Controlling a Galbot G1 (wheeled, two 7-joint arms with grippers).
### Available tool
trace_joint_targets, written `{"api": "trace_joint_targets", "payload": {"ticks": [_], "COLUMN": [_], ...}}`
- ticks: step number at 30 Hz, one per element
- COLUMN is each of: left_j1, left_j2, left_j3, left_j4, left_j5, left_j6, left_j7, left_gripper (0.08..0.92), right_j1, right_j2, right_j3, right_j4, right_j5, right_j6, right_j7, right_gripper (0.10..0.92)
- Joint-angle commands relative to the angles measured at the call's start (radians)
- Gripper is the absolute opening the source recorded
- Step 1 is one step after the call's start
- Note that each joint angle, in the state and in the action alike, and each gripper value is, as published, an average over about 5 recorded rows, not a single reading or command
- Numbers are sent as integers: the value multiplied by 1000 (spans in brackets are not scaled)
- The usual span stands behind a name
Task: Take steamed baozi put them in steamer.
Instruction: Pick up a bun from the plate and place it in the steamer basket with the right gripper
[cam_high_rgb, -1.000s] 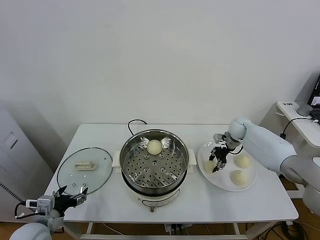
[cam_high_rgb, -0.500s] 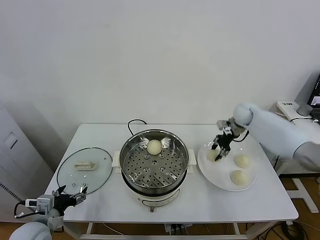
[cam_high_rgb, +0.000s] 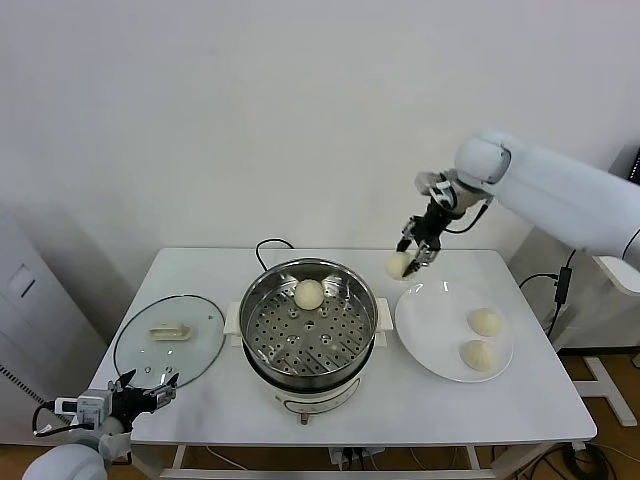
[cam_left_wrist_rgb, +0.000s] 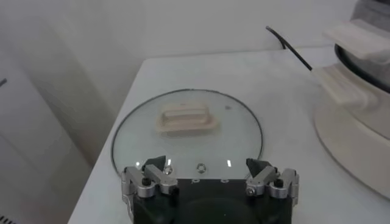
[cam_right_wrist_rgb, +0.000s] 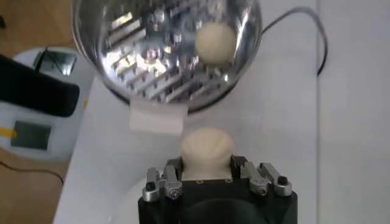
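Aloft, right hand (cam_high_rgb: 409, 254) pinching baozi (cam_high_rgb: 398, 265) beside steamer (cam_high_rgb: 308, 330); left hand (cam_high_rgb: 143, 389) spread, idle.

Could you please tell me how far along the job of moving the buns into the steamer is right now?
Done: one bun lies on the steamer tray. In hand: the right claw holds a second bun in the air between plate and steamer. Left: two buns wait on the plate. The left claw sits open by the glass lid, idle.
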Motion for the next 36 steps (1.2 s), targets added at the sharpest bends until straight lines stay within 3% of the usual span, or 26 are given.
{"api": "trace_joint_targets", "payload": {"ticks": [1, 14, 36], "left_j1": [2, 1, -2], "left_j2": [2, -3, -3], "left_j3": [0, -1, -2], "left_j4": [1, 0, 16], "left_j5": [0, 3, 1], "left_j6": [-3, -1, -7], "left_j7": [-1, -3, -2], "left_gripper": [823, 823, 823], "right_j1": [103, -66, -220], "right_j2": [68, 150, 269], "right_j3": [-75, -29, -17], "right_j4": [108, 195, 167], "right_j5": [271, 366, 266], "right_j6": [-124, -185, -267], "right_j7": [113, 355, 511], "right_gripper": [492, 492, 492]}}
